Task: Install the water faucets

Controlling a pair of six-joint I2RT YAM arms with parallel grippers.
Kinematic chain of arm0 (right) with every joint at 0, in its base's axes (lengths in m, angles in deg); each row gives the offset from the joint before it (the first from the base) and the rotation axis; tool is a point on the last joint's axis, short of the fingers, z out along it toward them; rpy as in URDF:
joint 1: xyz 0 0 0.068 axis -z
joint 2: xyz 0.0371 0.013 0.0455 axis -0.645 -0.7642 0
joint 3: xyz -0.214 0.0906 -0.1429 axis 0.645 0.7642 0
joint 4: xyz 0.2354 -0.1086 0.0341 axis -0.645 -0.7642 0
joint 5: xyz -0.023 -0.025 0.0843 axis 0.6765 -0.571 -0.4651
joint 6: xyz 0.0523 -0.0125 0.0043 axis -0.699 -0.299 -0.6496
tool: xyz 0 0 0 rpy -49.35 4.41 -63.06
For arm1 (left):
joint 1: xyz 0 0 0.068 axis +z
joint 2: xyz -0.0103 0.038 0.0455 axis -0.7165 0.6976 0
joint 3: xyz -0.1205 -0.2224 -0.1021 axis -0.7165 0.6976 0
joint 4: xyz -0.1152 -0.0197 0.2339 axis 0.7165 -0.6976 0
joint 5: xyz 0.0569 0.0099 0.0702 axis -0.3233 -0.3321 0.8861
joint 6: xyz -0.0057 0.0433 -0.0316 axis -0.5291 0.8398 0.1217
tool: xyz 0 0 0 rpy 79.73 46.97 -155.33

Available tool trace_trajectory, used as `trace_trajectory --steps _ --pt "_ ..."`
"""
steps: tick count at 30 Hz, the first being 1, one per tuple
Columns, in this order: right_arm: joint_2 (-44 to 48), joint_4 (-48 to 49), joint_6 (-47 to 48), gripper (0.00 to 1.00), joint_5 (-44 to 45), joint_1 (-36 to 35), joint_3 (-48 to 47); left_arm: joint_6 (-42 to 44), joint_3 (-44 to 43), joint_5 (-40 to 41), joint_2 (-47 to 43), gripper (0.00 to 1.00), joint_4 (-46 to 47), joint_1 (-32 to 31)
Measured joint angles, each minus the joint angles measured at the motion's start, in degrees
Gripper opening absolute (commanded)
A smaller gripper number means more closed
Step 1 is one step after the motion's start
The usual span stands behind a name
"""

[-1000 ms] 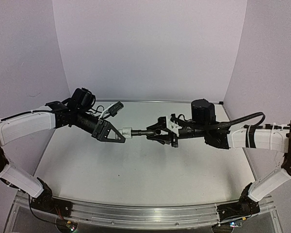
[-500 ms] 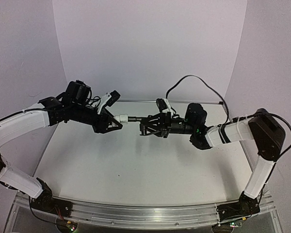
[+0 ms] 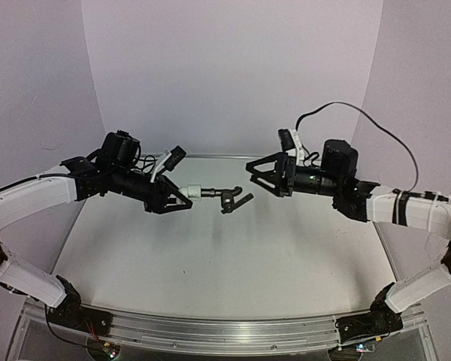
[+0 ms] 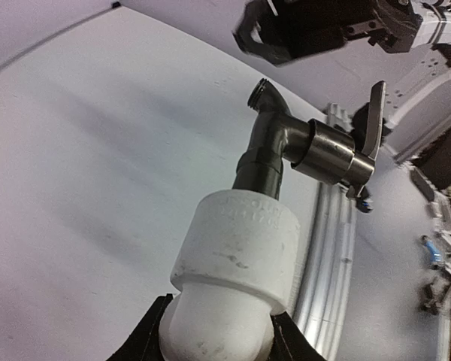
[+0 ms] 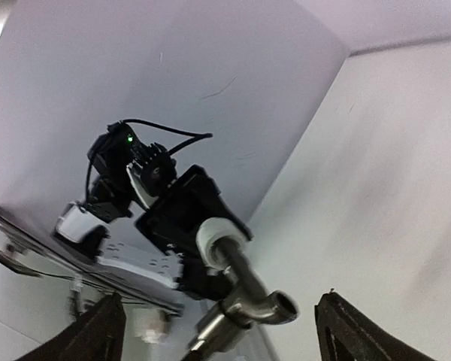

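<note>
— Withdrawn since a second ago is the right end effector (image 3: 257, 177), spread wide, well apart from the tap (image 3: 229, 197).

— The tap is held above the surface (image 3: 210, 263), seated in the white pipe fitting (image 3: 195, 192) clamped by the left end effector (image 3: 185, 198). Rigid, slick metal is judged; it should be gripped mid-body, not by the thin lever (image 4: 376, 113).
</note>
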State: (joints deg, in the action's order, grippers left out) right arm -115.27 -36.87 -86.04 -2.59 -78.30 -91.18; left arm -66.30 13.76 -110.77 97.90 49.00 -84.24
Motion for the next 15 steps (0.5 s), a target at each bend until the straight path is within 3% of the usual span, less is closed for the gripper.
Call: trace_trajectory --steps 1,3,7,9,11,15 --pt "0.94 -1.64 2.14 0.95 0.85 0.00 -0.28 -0.24 0.00 -0.83 0.00 0.00 -0.09 0.02" --pt "8.04 -11.91 19.85 0.96 8.11 -0.04 -0.96 -3.89 0.00 -9.18 0.22 0.00 -1.01 0.04" --pt "14.91 -17.62 42.82 0.97 13.49 -0.04 1.29 -7.28 0.00 -18.62 1.22 0.00 -1.33 -0.02" --pt "17.88 -19.10 59.36 0.97 12.66 -0.07 3.06 -8.52 0.00 -21.57 1.75 0.00 -1.88 -0.09" --pt "18.88 -17.84 69.31 0.95 9.22 -0.22 5.40 -9.22 0.00 -22.80 2.03 0.00 -2.21 -0.07" --pt "18.01 -18.08 80.56 0.88 2.21 -1.57 6.93 -10.03 0.00 -23.54 2.32 0.00 -2.43 -0.04"
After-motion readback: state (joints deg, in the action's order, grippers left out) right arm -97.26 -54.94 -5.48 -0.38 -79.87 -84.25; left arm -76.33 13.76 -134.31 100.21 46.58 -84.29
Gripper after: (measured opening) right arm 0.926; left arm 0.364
